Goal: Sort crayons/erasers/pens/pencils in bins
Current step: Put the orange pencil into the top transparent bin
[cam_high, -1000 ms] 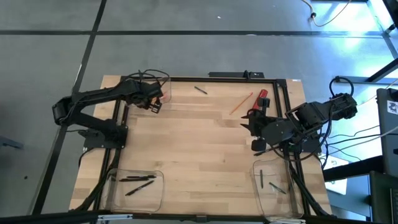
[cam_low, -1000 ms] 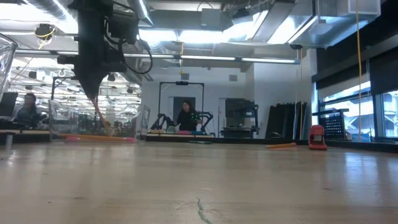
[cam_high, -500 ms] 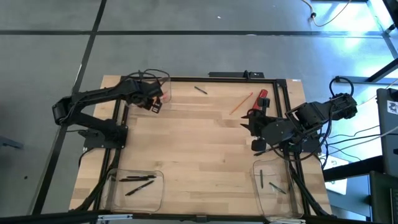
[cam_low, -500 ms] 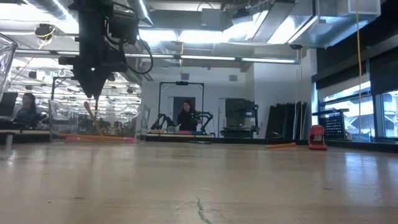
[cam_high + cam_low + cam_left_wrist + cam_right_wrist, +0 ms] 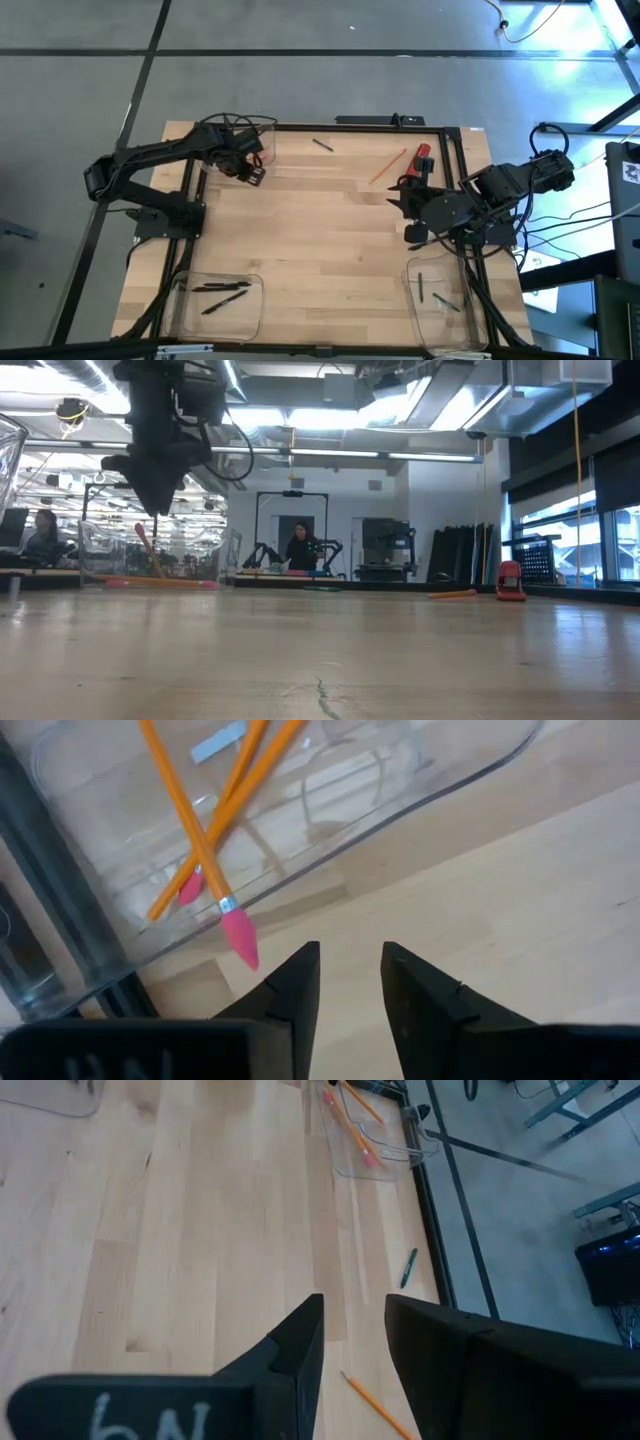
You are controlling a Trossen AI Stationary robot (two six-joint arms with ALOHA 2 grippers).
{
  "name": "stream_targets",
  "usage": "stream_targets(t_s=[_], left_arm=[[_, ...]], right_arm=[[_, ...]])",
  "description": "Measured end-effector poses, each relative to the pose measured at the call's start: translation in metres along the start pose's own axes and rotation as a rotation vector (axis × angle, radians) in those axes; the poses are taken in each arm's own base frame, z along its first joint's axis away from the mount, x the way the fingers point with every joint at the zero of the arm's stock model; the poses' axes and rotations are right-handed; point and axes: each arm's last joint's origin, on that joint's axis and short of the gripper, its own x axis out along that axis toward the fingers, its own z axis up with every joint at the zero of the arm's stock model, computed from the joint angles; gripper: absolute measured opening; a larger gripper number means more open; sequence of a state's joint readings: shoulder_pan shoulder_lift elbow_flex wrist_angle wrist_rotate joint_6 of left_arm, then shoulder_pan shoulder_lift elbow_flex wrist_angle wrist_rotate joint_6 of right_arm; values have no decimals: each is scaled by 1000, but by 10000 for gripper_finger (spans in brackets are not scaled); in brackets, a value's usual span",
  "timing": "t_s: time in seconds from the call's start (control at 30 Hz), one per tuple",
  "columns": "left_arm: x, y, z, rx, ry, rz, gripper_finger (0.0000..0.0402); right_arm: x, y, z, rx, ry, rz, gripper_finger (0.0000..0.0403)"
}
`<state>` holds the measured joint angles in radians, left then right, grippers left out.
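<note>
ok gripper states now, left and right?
Left gripper: open, empty, beside the bin holding pencils.
Right gripper: open, empty, above bare table.

Wood table (image 5: 330, 250) under left gripper (image 5: 250, 172). Room far behind it: seated person (image 5: 300, 546), second person (image 5: 44, 533) off to the side.

Orange wooden pencils (image 5: 215, 815) with pink eraser tips lie in a clear plastic bin (image 5: 420, 780) on the pale wood-grain worktop (image 5: 330, 240); one loose pen (image 5: 409, 1267) looks dark green, perhaps.
</note>
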<state>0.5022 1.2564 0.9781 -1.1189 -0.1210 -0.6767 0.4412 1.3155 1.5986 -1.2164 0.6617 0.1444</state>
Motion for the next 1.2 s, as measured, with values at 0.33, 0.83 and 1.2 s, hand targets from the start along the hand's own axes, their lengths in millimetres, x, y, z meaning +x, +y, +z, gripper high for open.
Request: stream_targets(t_s=[0.33,0.83,1.2], left_arm=[[14,5,-9,-19,55,40,99],[17,10,-9,-11,-24,175,97],[15,20,-15,-141,-56,344,93]], right_arm=[[0,0,0,0,0,0,111],[0,0,0,-19,0,0,111],[0,0,0,-19,0,0,111]])
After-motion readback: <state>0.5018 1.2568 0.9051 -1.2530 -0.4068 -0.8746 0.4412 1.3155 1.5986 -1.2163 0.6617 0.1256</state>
